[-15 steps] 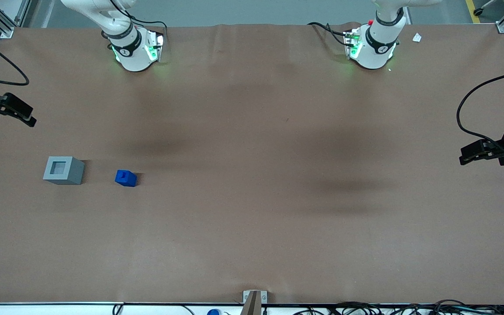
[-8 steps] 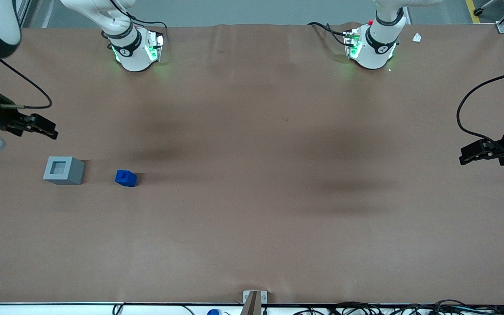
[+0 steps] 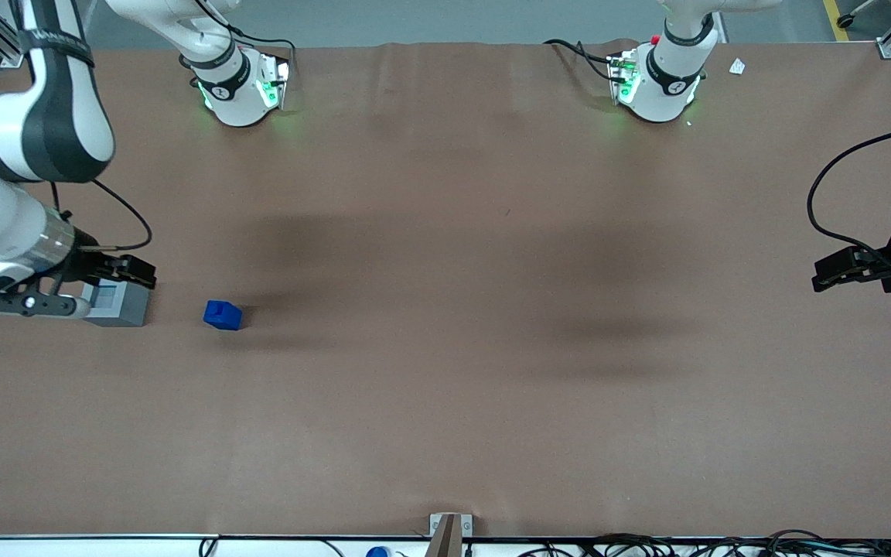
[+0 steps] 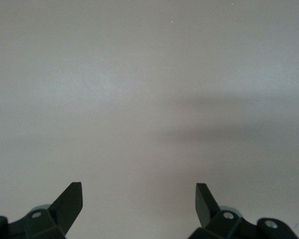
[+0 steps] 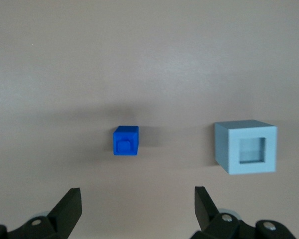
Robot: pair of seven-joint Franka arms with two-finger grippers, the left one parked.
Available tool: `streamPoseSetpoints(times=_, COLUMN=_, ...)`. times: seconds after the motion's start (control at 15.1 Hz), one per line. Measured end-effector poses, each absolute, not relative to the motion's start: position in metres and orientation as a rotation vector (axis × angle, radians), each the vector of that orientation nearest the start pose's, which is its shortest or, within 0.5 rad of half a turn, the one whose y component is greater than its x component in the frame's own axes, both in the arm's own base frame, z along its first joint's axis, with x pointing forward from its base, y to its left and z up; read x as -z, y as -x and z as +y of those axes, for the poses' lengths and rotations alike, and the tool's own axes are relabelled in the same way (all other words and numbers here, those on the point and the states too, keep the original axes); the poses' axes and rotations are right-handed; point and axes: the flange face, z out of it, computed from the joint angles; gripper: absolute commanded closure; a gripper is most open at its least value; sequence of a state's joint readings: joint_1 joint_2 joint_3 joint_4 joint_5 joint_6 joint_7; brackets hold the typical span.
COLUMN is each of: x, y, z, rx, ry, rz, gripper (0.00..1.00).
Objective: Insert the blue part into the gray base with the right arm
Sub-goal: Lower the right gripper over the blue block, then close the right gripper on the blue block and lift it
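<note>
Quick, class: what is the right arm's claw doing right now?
Right claw: open, holding nothing, high above the table, apart from the blue part.

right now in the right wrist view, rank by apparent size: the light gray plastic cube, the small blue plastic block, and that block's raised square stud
1. light gray plastic cube, largest.
2. small blue plastic block.
3. raised square stud, smallest.
The open black gripper hangs above them.

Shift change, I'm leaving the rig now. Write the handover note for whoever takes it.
Gripper: open, empty, in the air high over the table, partly covering the gray base in the front view.
Blue part: on the table beside the base, apart from it, stud up, untouched.
Base recess: empty.
Done: nothing yet.
Left: grasp the blue part, carry it over the base, insert it.
</note>
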State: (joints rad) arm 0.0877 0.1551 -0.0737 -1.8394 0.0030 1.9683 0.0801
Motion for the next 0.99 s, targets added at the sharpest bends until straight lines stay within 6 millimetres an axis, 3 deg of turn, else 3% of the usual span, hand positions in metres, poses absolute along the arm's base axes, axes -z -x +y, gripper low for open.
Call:
streamPoseSetpoints(times=0.53, x=-0.335, y=-0.606, z=0.04, rx=-0.012, ry=3.149, rz=0.135, gripper=0.0)
streamPoseSetpoints(times=0.99, x=-0.257, y=-0.595, z=0.04, rx=0.04, ry=3.153, rz=0.154, gripper=0.0)
